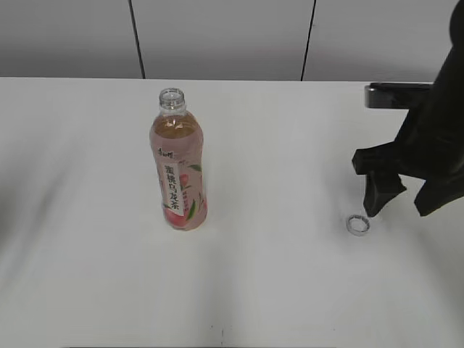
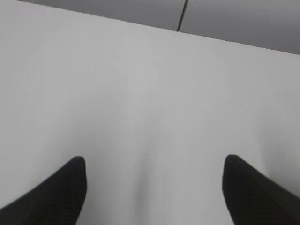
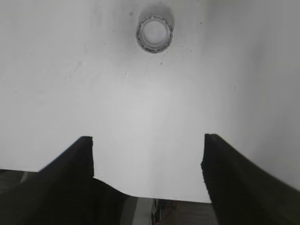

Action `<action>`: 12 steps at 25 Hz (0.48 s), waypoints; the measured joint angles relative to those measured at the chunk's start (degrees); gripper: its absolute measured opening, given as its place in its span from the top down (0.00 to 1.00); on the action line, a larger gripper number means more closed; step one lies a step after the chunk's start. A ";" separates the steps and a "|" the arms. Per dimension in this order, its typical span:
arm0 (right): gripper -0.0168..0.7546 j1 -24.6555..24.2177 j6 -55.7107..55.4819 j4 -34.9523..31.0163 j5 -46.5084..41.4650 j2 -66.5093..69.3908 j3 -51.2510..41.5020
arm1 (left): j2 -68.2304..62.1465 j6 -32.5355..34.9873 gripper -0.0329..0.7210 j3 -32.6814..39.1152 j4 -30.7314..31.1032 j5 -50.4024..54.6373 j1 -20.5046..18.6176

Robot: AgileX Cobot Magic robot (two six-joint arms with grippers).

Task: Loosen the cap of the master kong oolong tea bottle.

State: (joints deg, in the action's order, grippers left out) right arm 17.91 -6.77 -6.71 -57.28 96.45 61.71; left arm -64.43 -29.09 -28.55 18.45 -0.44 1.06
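White plastic on a white surface (image 1: pixel 87 290): the cap (image 1: pixel 357 225) lies by itself, off the bottle and open side up, well to the right. The master kong oolong tea bottle (image 1: pixel 177 163) stands upright near the middle, its neck bare and open, so by the look of things the loosening is done and more. The right claw (image 1: pixel 395 201) hangs just beside the cap, not touching it, jaws spread wide and holding nothing; the right wrist view shows the cap (image 3: pixel 154 34) ahead of the fingers, clear of both. That placement reads like a set-down. The left claw (image 2: pixel 154 187) is spread wide too, over bare surface, holding nothing, nowhere near the bottle.
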 joint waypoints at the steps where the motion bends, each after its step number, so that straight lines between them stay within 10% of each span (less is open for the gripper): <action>1: 0.27 0.00 -0.06 0.16 -1.13 -1.68 0.00 | 3.04 -0.29 0.25 -0.41 -1.24 4.34 0.00; 12: 0.27 0.00 -0.06 3.49 -12.02 -21.89 0.00 | 29.63 14.37 0.25 -2.63 -18.45 39.71 0.00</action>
State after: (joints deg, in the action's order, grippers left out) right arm 17.91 -6.84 -3.22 -69.30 74.56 61.71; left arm -34.80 -14.72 -31.18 0.00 39.27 1.06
